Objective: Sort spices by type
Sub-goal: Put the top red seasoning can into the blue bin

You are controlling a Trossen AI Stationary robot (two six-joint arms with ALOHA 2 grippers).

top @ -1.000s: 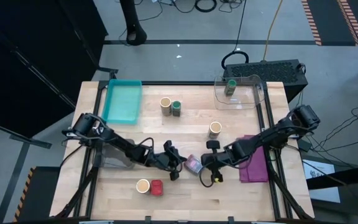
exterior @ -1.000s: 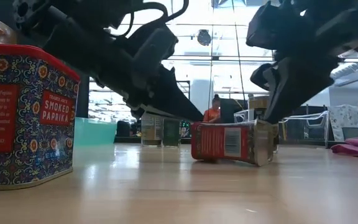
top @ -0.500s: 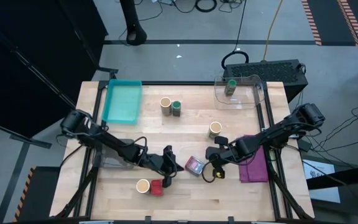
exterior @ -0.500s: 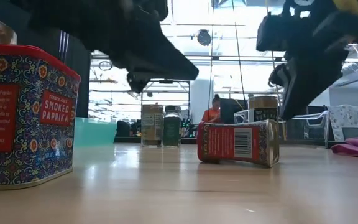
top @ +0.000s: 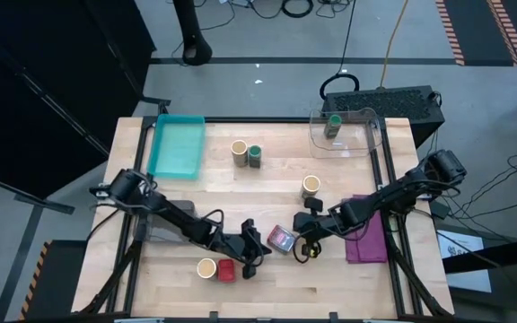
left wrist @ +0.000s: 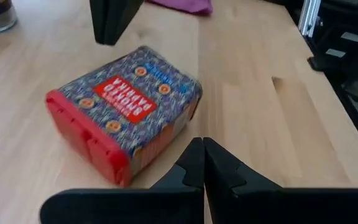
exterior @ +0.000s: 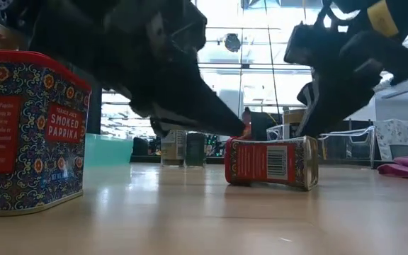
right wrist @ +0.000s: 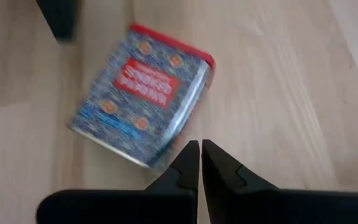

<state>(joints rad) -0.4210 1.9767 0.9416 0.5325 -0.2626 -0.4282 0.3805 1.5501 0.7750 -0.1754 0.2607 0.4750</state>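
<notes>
Your left gripper [top: 255,254] is shut tight and holds nothing. It hangs just beside the fallen red tin [top: 281,239], which lies on its side near the middle of the table. Your right gripper [top: 305,242] is shut and empty too, on the tin's other side. The other red tin [top: 226,270] stands near the front edge, next to a tan jar [top: 206,267]. You seem to be sorting the red ones now. Next, open one gripper wide, close it on the fallen tin, and set it by its twin.
</notes>
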